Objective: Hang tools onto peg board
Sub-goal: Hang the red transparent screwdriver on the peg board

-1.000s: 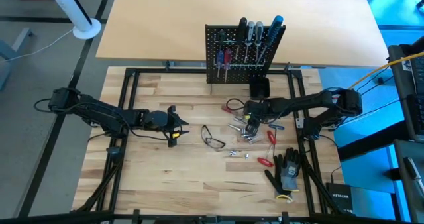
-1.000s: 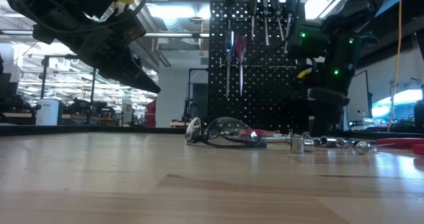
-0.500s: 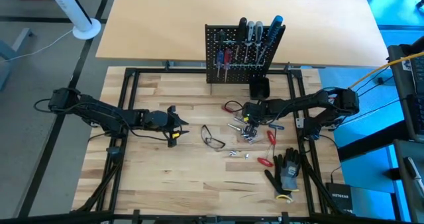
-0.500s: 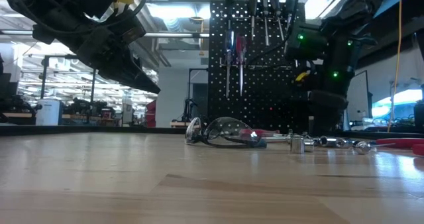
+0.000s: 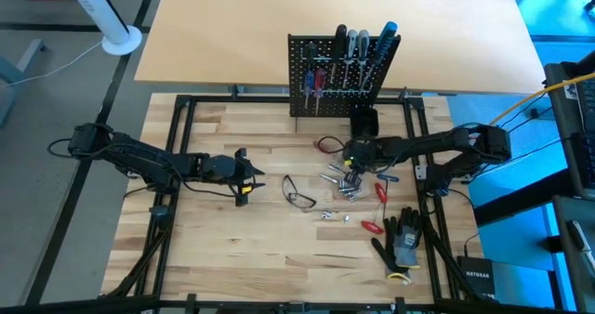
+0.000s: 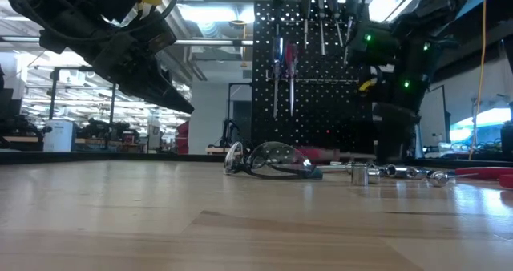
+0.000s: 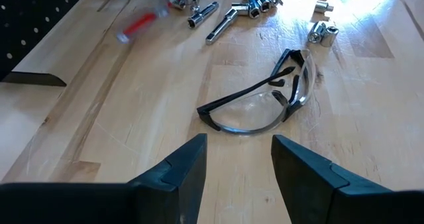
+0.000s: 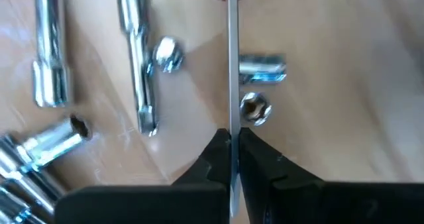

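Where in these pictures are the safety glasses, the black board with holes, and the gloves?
Safety glasses (image 7: pixel 255 111): left wrist view, on the lens.
Peg board (image 5: pixel 302 82): high view, on a bare patch of its left side.
Gloves (image 5: pixel 405 242): high view, on the palm.

— What do the arms look like?
— Both dark, jointed, with black cables along them; the left arm (image 5: pixel 139 161) carries a yellow mark near its wrist.
— And the right arm (image 5: pixel 437 145)?
— Green lights glow on it (low view). Fingers (image 7: pixel 179 174) are black, wedge-shaped.
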